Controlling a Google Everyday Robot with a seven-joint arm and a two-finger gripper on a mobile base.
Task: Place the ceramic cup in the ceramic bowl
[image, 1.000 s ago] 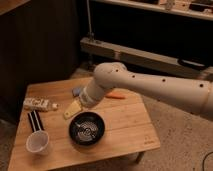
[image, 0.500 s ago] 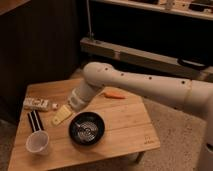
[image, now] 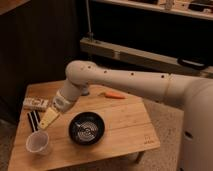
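The white ceramic cup (image: 38, 142) stands upright near the front left corner of the low wooden table (image: 125, 125). To its right sits the shallow black ceramic bowl (image: 87, 128), with pale rings inside and nothing in it. My white arm reaches in from the right and bends down over the table's left side. The gripper (image: 49, 120), with pale yellow fingers, hangs open just above and slightly right of the cup, to the left of the bowl. It holds nothing.
A small pale bottle (image: 36, 104) lies at the table's left edge, with a black striped item (image: 33, 120) just in front of it. An orange object (image: 115, 95) lies at the back middle. Dark shelving stands behind the table.
The gripper has swung left, from above the bowl's back edge to a spot just over the cup. The cup and the bowl have not moved.
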